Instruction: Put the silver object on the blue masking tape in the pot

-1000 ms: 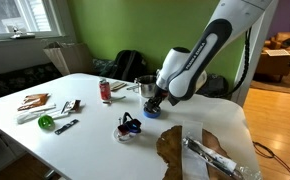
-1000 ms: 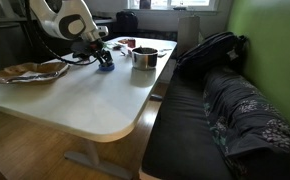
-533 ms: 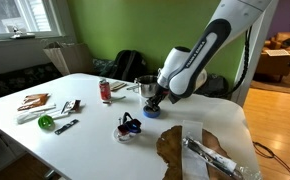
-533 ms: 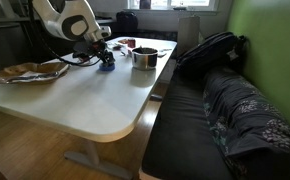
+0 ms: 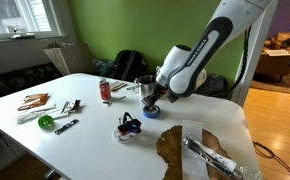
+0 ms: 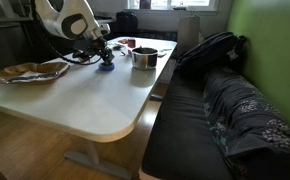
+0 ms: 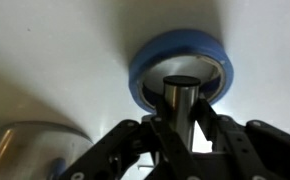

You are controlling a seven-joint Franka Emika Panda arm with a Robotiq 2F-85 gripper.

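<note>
My pincer (image 7: 182, 125) is black, my arm (image 5: 220, 35) white. The silver object (image 7: 182, 98) gleams steel-grey. The masking tape (image 7: 180, 62) is bright blue on a plain white bench (image 7: 65, 50). The pot (image 6: 143, 57) is shiny bare metal. A can (image 5: 105, 91) near the bench's far edge is red, and the wall (image 5: 135, 30) is leaf green.

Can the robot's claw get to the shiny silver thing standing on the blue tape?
Yes. The gripper hangs right over the silver object, a finger on each side, gripping it.
</note>
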